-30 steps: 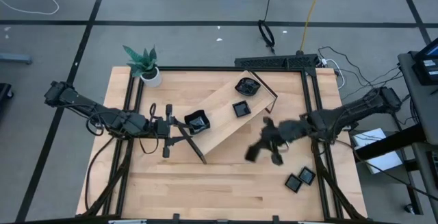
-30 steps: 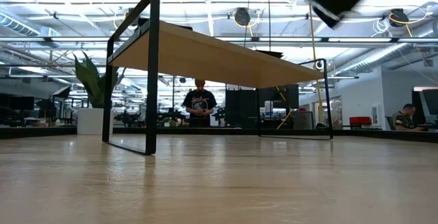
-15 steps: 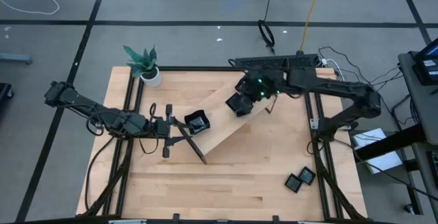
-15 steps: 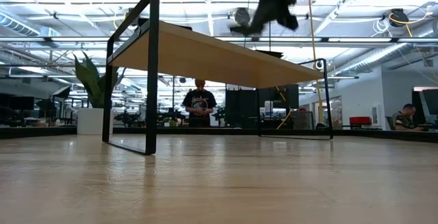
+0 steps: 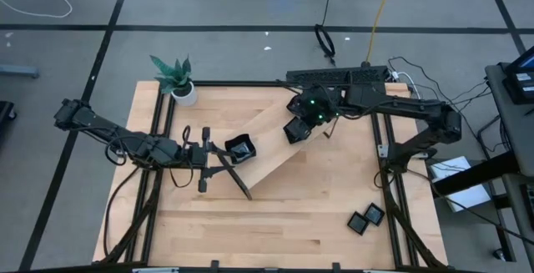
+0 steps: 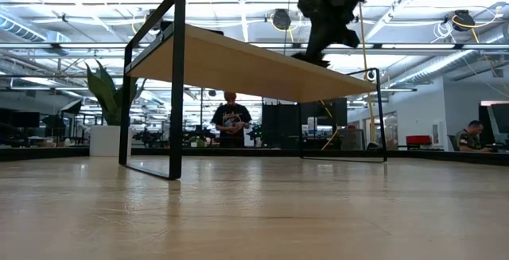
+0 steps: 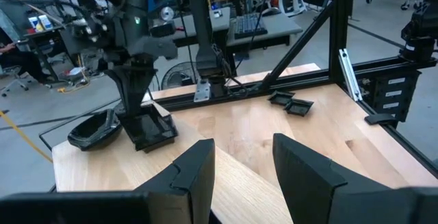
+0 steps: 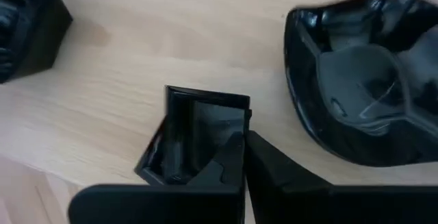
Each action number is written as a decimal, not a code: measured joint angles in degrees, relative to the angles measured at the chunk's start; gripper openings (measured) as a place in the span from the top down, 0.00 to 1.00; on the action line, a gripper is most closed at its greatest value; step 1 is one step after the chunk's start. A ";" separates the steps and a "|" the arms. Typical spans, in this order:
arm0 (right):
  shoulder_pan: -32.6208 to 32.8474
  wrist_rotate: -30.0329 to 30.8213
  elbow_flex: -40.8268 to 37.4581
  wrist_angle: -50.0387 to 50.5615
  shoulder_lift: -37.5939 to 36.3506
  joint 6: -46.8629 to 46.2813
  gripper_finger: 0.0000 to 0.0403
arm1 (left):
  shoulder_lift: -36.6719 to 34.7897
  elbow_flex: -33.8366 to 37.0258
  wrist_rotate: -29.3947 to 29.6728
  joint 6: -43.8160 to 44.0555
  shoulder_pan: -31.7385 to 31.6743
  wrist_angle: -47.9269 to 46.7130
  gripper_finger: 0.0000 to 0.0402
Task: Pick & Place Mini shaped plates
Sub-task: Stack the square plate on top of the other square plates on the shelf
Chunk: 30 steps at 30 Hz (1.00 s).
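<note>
Plates: glossy black square one under shut, empty right gripper on tray, beside rounded dish; left gripper parted, empty.

I see a pale wooden tabletop, a slanted wooden tray on black end rails near its middle, a potted plant at the far-left corner, two small black plates near the right edge

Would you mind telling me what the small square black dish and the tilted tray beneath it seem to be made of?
The small square black dish looks like glazed ceramic or glossy plastic: its walls mirror the light. The pale tilted tray looks like matte wood, with fine straight grain lines.
</note>
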<state>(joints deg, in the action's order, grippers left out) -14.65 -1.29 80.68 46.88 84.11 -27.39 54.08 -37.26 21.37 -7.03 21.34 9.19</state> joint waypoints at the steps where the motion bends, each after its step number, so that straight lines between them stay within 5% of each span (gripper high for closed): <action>1: 0.13 0.04 -0.52 -0.06 0.08 0.00 1.00 | 0.00 0.00 0.00 0.00 0.02 -0.02 0.62; 11: 2.52 -0.25 -1.38 -2.32 0.03 2.35 0.97 | 0.02 0.00 0.02 0.02 0.00 -0.01 0.62; 23: 3.04 -0.22 -1.46 -3.76 -2.85 8.16 0.77 | 0.01 0.00 0.01 0.01 0.01 -0.03 0.62; 30: 6.54 0.09 -1.46 -6.21 -7.11 14.19 0.73 | 0.02 0.00 0.00 0.00 0.00 -0.02 0.62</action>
<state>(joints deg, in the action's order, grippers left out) -8.11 -1.21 79.22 40.67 77.00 -13.20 54.10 -37.26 21.37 -7.03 21.35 9.17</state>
